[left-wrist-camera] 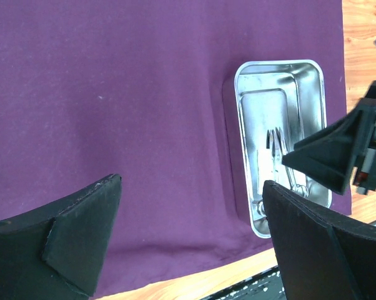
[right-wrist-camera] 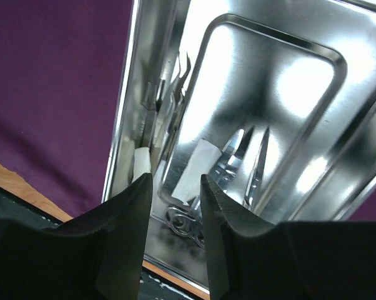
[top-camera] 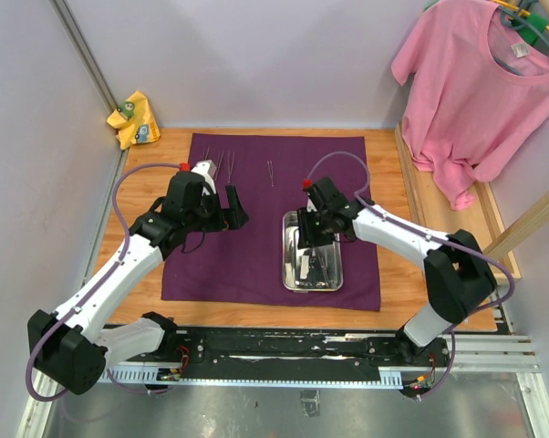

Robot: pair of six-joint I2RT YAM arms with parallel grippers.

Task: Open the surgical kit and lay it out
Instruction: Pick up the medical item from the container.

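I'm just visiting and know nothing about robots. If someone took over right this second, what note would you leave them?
Left gripper: open, empty, hovering over the purple cloth.
Right gripper: down in the steel tray, jaws narrowed above the gauze; grip unclear.
Done: cloth spread flat; several slim metal tools laid along its far edge.
Left: lift the scissors and gauze out of the tray and lay them on the cloth.

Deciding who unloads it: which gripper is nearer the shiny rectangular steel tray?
Right. The right gripper reaches down into the shiny rectangular steel tray; the left gripper hovers over the dark purple cloth wrap, off to the tray's left and apart from it.
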